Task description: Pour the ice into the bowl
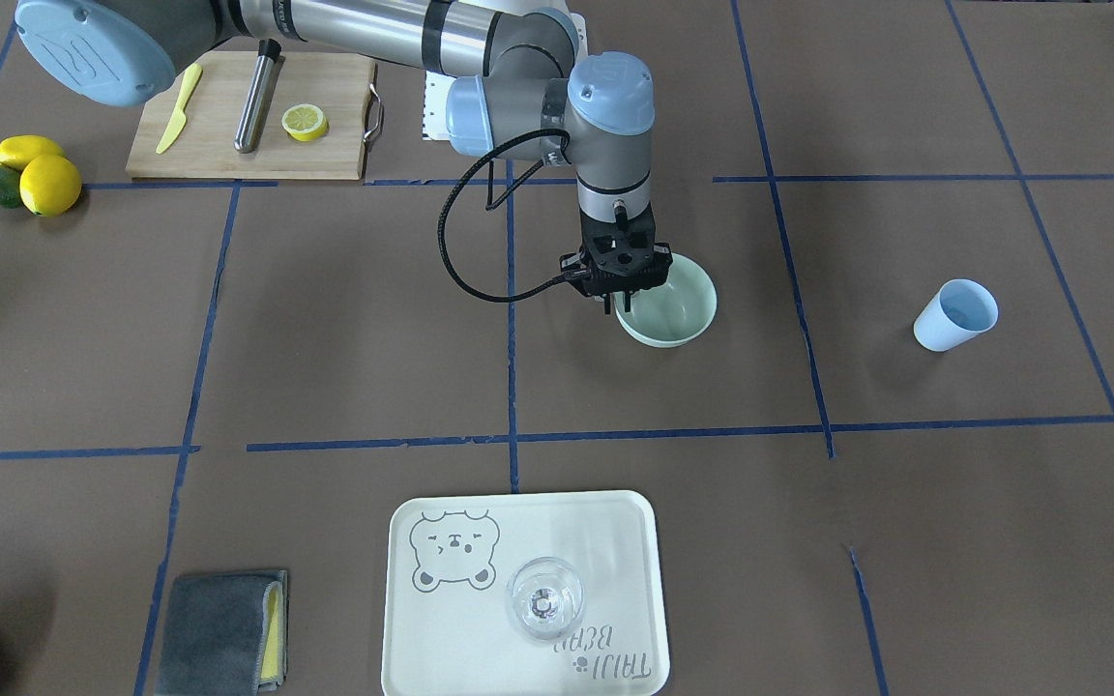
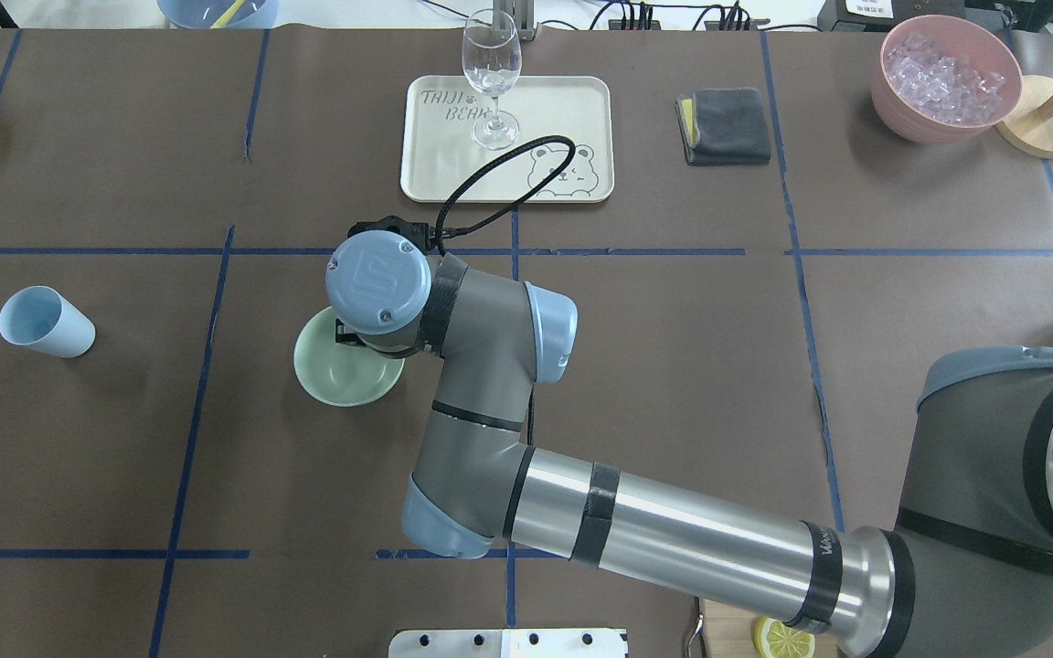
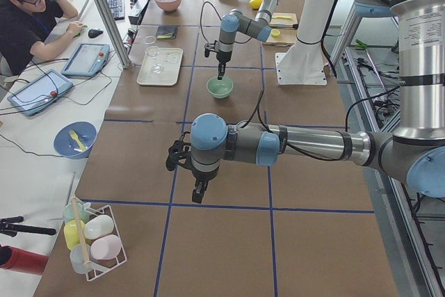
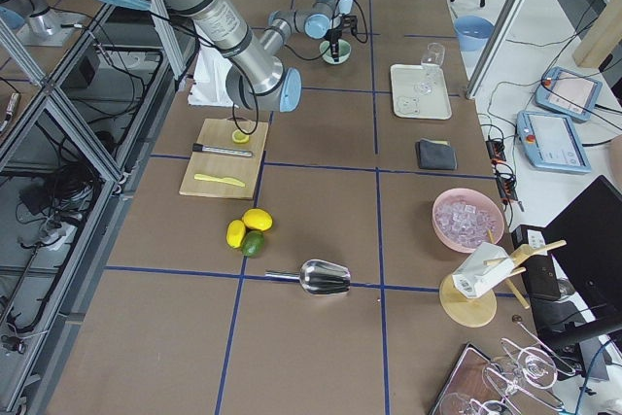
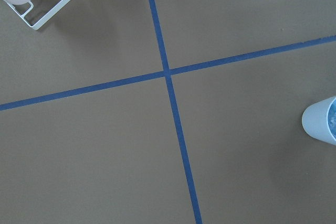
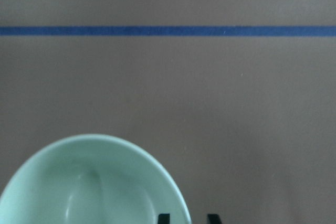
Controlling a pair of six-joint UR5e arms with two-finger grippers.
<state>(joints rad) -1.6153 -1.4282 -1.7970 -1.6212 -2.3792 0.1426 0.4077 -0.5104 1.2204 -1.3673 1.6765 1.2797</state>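
The pale mint-green bowl stands on the table near its middle, and no ice shows in it. My right gripper points down at the bowl's rim. Its jaws stand a narrow gap apart, one fingertip inside the rim and one outside. Ice cubes fill a pink container at the far right. A light blue cup stands apart; in the left wrist view glassy bits show inside it. My left gripper hangs over bare table; I cannot tell its state.
A white tray holds a wine glass. A grey cloth lies beside it. A cutting board carries a knife, a steel rod and a lemon slice. Lemons and a metal scoop lie further off.
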